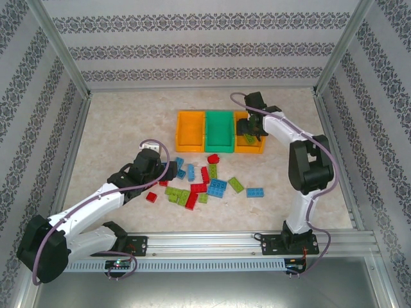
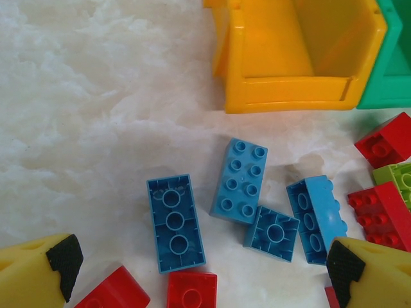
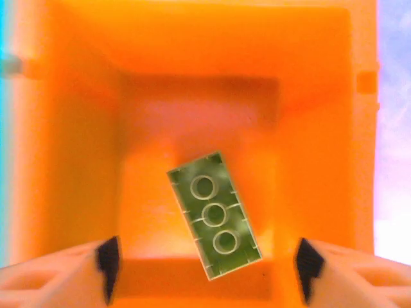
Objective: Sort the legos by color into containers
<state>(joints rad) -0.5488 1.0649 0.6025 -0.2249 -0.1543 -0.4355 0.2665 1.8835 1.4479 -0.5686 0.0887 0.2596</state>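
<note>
Fingers (image 2: 45, 273) of your left gripper (image 2: 204, 268) are standing wide apart and gripping nothing, hanging over loose bricks (image 1: 199, 181) that are lying scattered on the table (image 1: 115, 128) in front of the bins. Directly under it you are looking at four blue bricks (image 2: 239, 179) lying close together, with red bricks (image 2: 191, 290) just nearer the camera and more red and green ones at the right edge. Beyond them the left orange bin (image 1: 190, 142) is sitting against the green bin (image 1: 219, 144), and the right orange bin (image 1: 249, 150) is closing the row. Your right gripper (image 3: 209, 264) is hovering over that last bin with its jaws apart, and one green brick (image 3: 215, 215) is lying underside up inside it, between the fingertips and touching neither.
</note>
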